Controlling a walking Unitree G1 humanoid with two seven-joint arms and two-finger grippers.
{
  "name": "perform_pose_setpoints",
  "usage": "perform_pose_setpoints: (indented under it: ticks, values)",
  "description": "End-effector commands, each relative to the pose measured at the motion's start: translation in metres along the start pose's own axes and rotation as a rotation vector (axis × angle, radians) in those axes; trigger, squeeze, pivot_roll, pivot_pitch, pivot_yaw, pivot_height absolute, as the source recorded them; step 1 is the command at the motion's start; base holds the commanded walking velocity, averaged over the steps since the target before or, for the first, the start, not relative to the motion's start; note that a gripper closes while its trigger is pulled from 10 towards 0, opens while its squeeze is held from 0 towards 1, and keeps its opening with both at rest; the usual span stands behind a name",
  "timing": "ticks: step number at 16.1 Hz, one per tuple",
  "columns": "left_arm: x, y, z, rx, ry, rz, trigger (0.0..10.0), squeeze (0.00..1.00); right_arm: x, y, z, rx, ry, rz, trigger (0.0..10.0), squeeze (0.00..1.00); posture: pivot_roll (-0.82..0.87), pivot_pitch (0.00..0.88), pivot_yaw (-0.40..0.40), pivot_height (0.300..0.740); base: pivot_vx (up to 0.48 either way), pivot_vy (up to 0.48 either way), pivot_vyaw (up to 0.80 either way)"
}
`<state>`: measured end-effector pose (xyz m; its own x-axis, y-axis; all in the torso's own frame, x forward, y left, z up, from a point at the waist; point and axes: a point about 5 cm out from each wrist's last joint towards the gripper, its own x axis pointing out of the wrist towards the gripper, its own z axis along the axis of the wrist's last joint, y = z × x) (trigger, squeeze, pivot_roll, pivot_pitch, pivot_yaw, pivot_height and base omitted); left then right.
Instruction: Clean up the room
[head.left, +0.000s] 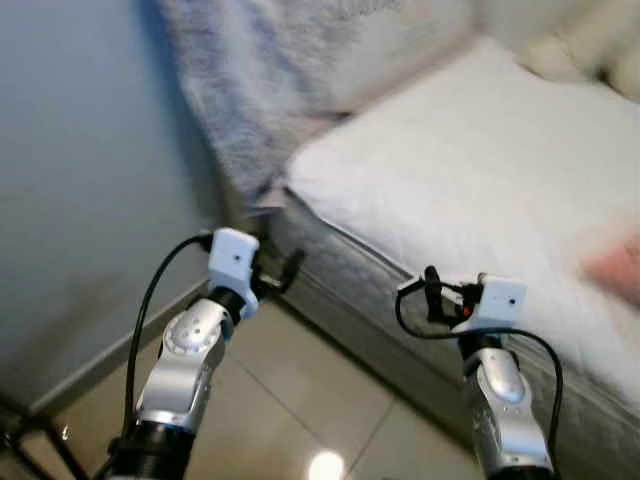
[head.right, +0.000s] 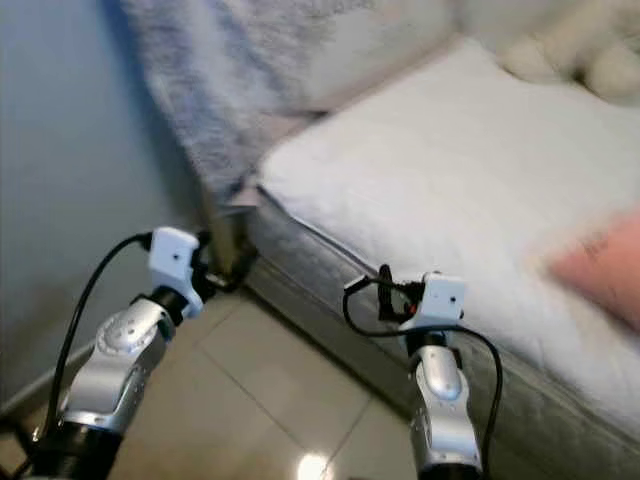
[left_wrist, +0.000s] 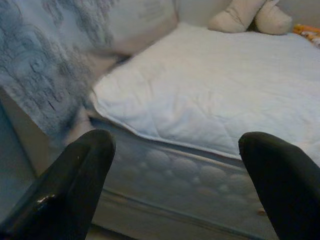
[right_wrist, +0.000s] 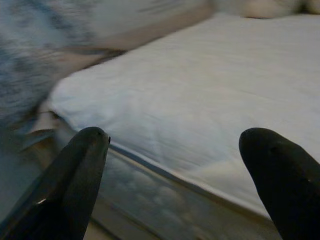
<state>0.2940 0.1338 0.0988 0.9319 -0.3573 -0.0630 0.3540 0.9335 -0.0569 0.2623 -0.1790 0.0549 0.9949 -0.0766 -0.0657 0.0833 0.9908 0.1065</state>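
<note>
White quilted mattress (head.left: 470, 170) lies ahead, blanket (head.left: 250, 80) beside it; left end effector (left_wrist: 175, 185) and right end effector (right_wrist: 175, 180) both spread, holding nothing.

Pink thing (head.left: 618, 268) on bed (head.left: 470, 190) – blurred, cut off by edge; soft toy (left_wrist: 250, 16) partly cropped.

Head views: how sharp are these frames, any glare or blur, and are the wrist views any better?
Left and right eye views: soft motion blur throughout, with a bright glare spot on the glossy beige floor tiles. Left wrist view: white quilted mattress cover fairly clear, grey patterned blanket smeared. Right wrist view: blurrier and dimmer, black fingers out of focus.
</note>
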Motion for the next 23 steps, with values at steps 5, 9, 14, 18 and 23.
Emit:
perform_pose_setpoints:
  ticks: [5, 9, 14, 18, 23]
  values:
    - [-0.009, 0.010, -0.009, 0.018, 0.031, 0.074, 10.0, 0.00, -0.006, -0.002, 0.000, 0.005, -0.003, -0.005, 10.0, 0.00, -0.02, 0.000, 0.028, 0.727, 0.000, -0.060, -0.32]
    - [-0.005, 0.003, -0.001, 0.069, 0.003, 0.032, 10.0, 0.00, -0.003, 0.003, 0.004, -0.006, -0.020, 0.019, 10.0, 0.00, -0.02, 0.000, 0.030, 0.727, 0.255, -0.404, 0.00]
    - [-0.006, 0.015, -0.010, -0.083, 0.019, 0.150, 10.0, 0.00, -0.003, -0.003, 0.007, -0.005, -0.042, 0.000, 10.0, 0.00, -0.03, 0.000, 0.026, 0.727, 0.305, -0.363, -0.24]
    - [-0.004, 0.008, -0.007, -0.041, 0.002, 0.095, 10.0, 0.00, -0.003, -0.007, 0.006, -0.021, -0.040, -0.022, 10.0, 0.00, -0.03, 0.000, 0.026, 0.727, 0.381, -0.289, -0.54]
    - [-0.002, 0.001, -0.003, -0.009, -0.016, 0.042, 10.0, 0.00, -0.001, -0.006, 0.007, -0.021, -0.042, -0.024, 10.0, 0.00, -0.02, 0.000, 0.028, 0.713, 0.150, -0.118, -0.10]
